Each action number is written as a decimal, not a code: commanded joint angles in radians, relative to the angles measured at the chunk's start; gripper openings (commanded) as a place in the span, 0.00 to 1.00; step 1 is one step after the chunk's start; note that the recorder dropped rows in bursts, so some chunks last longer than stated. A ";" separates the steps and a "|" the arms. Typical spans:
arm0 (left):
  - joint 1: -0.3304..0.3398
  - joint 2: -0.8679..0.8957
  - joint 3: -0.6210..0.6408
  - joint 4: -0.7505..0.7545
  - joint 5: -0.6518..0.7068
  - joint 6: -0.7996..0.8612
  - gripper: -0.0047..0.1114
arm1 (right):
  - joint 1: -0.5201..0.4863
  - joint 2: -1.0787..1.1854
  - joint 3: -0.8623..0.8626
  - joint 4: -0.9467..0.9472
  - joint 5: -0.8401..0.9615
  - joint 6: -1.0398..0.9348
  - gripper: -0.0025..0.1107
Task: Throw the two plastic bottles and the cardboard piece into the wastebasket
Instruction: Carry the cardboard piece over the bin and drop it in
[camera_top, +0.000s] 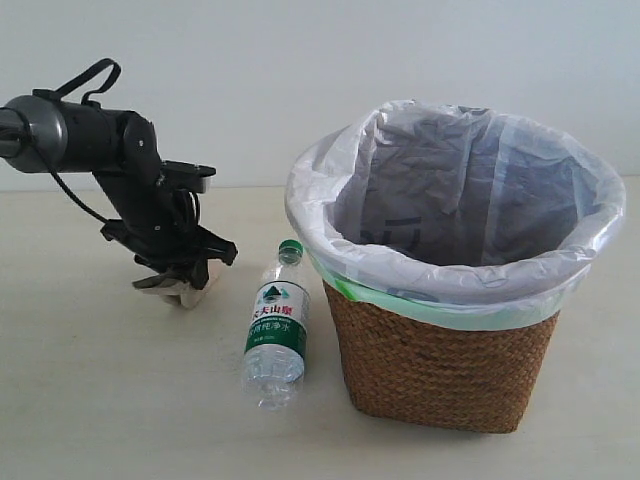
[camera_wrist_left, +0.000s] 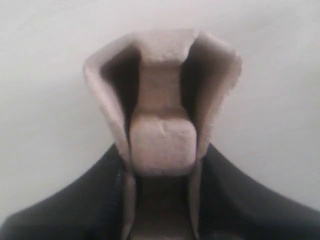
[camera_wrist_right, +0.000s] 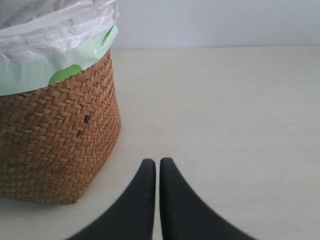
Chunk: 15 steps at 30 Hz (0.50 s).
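My left gripper (camera_top: 185, 283) hangs low over the table at the left, shut on the beige cardboard piece (camera_top: 190, 290). In the left wrist view the cardboard piece (camera_wrist_left: 162, 125) fills the middle, pinched between the two black fingers (camera_wrist_left: 90, 200). The green-capped bottle (camera_top: 275, 325) with its green-and-white label lies on the table between that gripper and the wastebasket (camera_top: 445, 355). The red-labelled bottle is not visible. My right gripper (camera_wrist_right: 158, 167) is shut on nothing, over the table beside the wastebasket (camera_wrist_right: 55, 135); it does not show in the exterior view.
A white plastic bag (camera_top: 450, 180) lines the basket and folds over its rim. A plain white wall stands behind the pale table (camera_top: 90, 400). Bare tabletop (camera_wrist_right: 230, 110) stretches past the right gripper.
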 joint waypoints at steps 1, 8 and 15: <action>0.000 -0.005 -0.001 0.045 0.035 -0.033 0.07 | -0.006 -0.005 0.000 0.000 -0.007 -0.004 0.02; 0.000 -0.038 -0.080 0.302 0.246 -0.121 0.07 | -0.006 -0.005 0.000 0.000 -0.007 -0.004 0.02; 0.000 -0.225 -0.110 0.657 0.383 -0.286 0.07 | -0.006 -0.005 0.000 0.000 -0.007 -0.004 0.02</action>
